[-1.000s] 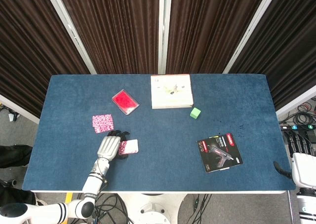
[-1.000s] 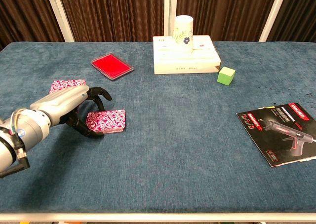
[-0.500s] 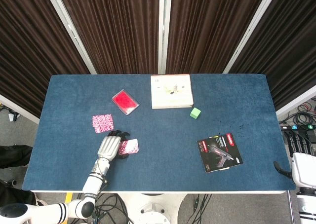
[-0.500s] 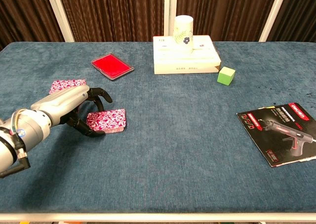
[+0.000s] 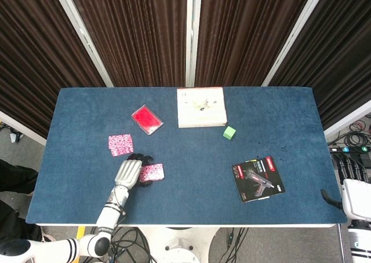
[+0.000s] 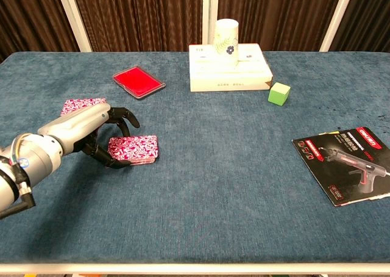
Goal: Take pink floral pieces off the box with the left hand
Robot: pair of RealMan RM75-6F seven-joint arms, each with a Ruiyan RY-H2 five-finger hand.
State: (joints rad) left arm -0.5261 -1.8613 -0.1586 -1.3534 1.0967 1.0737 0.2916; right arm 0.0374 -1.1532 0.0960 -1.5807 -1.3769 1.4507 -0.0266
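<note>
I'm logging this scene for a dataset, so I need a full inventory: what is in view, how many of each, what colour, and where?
Table: 1, blue cloth top.
Box: 1, cream, far centre.
Cup: 1, white with a floral print, standing on the box.
Floral pieces: 2, pink; one on the table at the left hand's fingertips, one further left, partly behind that hand.
Case: 1, red, flat, left of the box.
Cube: 1, green, right of the box.
Leaflet: 1, black with a tool picture, near right.
Curtains: dark brown, behind the table.
Left hand: fingers curled at the nearer piece's left edge; grip unclear.
Right arm: only a part shows at the head view's right edge.
</note>
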